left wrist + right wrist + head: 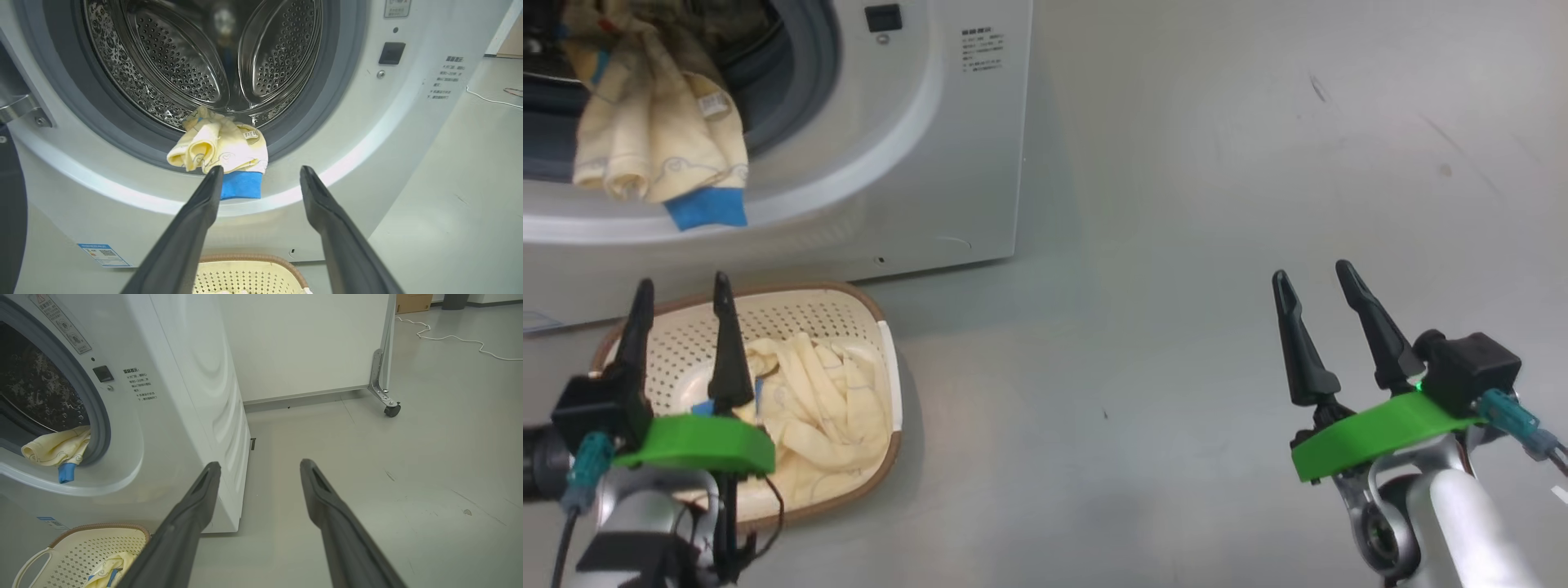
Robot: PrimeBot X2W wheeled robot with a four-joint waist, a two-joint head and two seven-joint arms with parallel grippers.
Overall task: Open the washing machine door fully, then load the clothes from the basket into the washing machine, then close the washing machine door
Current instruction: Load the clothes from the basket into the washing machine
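Note:
The white washing machine [947, 147] stands at the upper left with its mouth uncovered. A dark edge of the open washing machine door [10, 212] shows at the far left in the left wrist view. One cream-yellow garment with a blue cuff [220, 143] hangs over the grey gasket, half out of the steel drum [179, 69]. More clothes [825, 408] lie in the cream basket [792, 314] on the floor in front of the machine. My left gripper [683, 284] hovers open over the basket's left half, holding nothing. My right gripper [1312, 272] is open over bare floor far to the right.
A white panel on a caster [388, 410] stands behind the machine's right side. A white cable [449, 337] runs across the floor beyond it. Grey floor [1176, 327] spreads to the right of the machine and basket. A blue sticker [100, 254] sits low on the machine's front.

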